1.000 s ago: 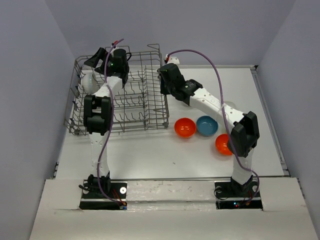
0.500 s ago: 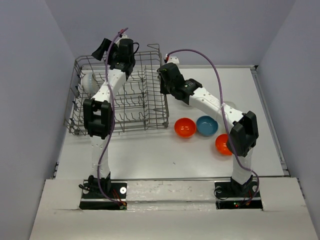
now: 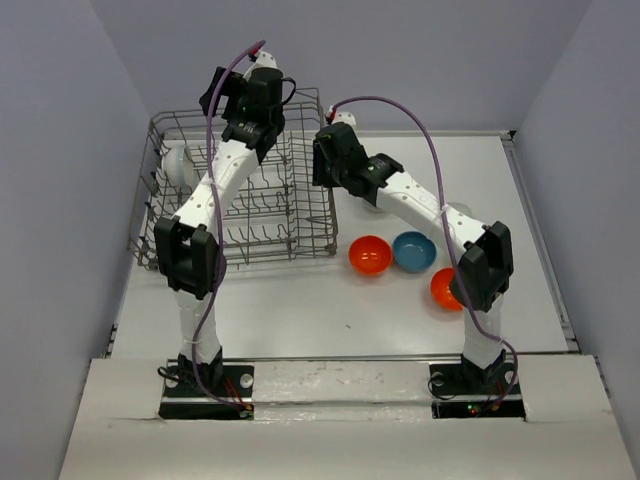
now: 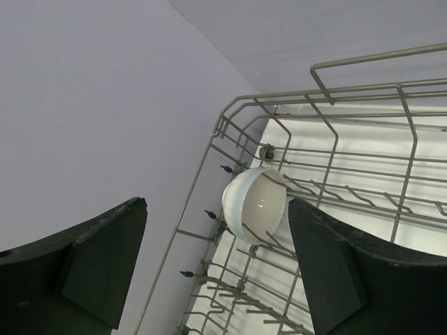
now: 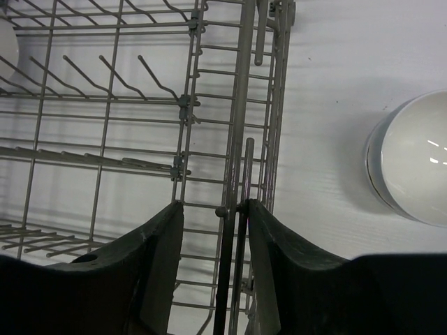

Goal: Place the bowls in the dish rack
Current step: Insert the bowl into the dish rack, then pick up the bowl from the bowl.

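Note:
The grey wire dish rack stands at the back left of the table. One white bowl leans on its side among the tines at the rack's left end. My left gripper hangs high over the rack's back edge, open and empty, well clear of that bowl. My right gripper is at the rack's right wall, its jaws parted astride an upright wire; only the right finger touches it. Two orange-red bowls and a blue bowl sit on the table.
Another white bowl sits on the table just right of the rack. The right arm's forearm stretches over the bowls. Grey walls close in on the left, back and right. Upright tines fill the rack's floor.
My left gripper has lifted away from the white bowl and swung up and right over the rack's back edge. My right gripper's jaws have widened around the rack wire.

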Motion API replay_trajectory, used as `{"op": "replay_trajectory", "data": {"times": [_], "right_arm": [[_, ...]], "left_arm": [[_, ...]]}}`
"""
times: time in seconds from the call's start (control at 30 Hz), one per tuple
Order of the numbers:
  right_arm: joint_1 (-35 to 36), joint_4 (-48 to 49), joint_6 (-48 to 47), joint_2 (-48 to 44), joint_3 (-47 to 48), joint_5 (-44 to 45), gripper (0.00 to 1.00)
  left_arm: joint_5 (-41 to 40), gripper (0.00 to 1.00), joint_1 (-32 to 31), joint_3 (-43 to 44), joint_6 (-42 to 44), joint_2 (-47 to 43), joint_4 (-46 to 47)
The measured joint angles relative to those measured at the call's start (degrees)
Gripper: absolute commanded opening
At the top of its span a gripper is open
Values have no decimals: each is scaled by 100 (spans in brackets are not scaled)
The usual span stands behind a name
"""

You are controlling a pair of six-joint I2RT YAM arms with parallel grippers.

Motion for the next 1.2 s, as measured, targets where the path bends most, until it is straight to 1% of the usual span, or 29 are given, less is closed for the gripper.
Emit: {"op": "replay_trajectory", "data": {"times": [0.3, 0.47, 0.7, 0.77, 0.93, 1.0, 1.03, 1.07, 1.2], "right_arm": [[7, -339, 125, -2, 433, 59, 52], [9, -400, 190, -2, 485, 142, 54], [9, -542, 219, -151, 483, 629, 56], [9, -549, 221, -267, 439, 831, 61], [9, -581, 203, -579, 212, 1248, 67], [9, -592, 201, -713, 98, 1434, 78], [9, -588, 179, -750, 50, 1495, 88], [9, -599, 188, -807, -7, 1565, 100], [-66, -570, 118, -1202, -481, 1891, 100]], "left_arm": [[243, 95, -96, -621, -514, -592, -192], [302, 94, -221, -951, -713, -848, -195], [382, 94, -352, -1283, -868, -1040, -168], [382, 94, -376, -1311, -890, -1040, -164], [385, 94, -407, -1351, -918, -1049, -168], [385, 94, -409, -1368, -933, -1078, -170], [385, 94, -409, -1377, -938, -1093, -175], [385, 94, -409, -1386, -944, -1141, -184], [382, 94, -409, -1438, -977, -1320, -186]]}}
